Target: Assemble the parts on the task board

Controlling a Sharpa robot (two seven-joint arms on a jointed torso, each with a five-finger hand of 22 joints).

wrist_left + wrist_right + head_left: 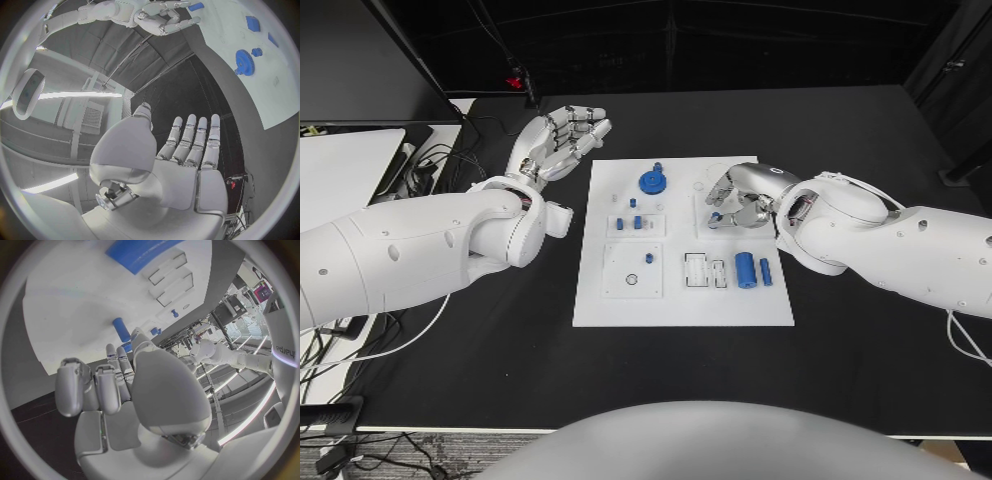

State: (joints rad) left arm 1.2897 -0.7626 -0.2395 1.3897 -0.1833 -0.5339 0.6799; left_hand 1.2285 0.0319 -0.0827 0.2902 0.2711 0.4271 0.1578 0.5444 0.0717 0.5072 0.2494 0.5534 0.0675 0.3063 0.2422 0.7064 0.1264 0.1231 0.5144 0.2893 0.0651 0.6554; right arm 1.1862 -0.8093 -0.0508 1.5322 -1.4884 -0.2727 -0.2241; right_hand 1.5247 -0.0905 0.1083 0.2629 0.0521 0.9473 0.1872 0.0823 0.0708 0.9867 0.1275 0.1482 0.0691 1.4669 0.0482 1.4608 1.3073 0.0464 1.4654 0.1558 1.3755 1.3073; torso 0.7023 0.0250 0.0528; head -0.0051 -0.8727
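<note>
The white task board lies mid-table. On it are a blue gear, several small blue pegs and a blue cylinder beside a thin blue pin. My right hand hovers low over the board's far right part with its fingers curled in. It pinches a small blue peg at its fingertips, seen as a blue speck under the hand. My left hand is flat, fingers straight and apart, holding nothing, just off the board's far left corner. The left wrist view also has the gear.
Rectangular slots and a square plate with a hole sit in the board's near half. A white side table with cables stands at the left edge. Bare black tabletop surrounds the board.
</note>
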